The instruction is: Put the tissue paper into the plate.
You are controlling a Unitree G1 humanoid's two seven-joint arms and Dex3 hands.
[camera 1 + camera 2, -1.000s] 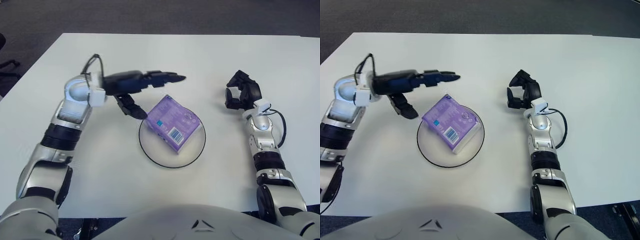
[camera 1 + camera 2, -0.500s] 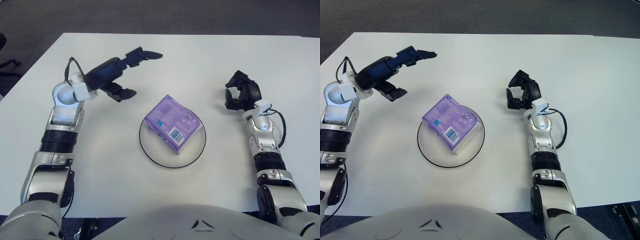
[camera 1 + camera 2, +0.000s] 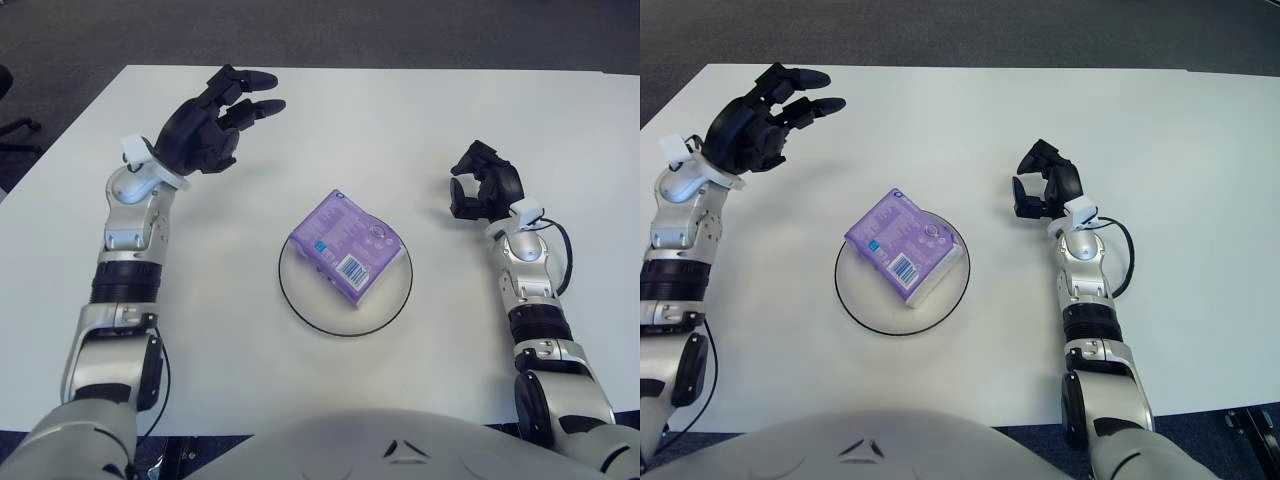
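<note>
White tabletop (image 3: 420,110) fills the view, with dark floor beyond its far edge. At its middle sits a round plate (image 3: 390,310) with a dark rim, and the purple pack of tissue paper (image 3: 345,243) lies flat inside it, so the task looks done. The left hand (image 3: 205,130) is up and to the left of the plate, well apart from it, fingers loosely spread and holding nothing. The right hand (image 3: 484,185) shows to the right of the plate, fingers curled inward and empty. Print on the pack's label is too small to read, and its underside is hidden.
</note>
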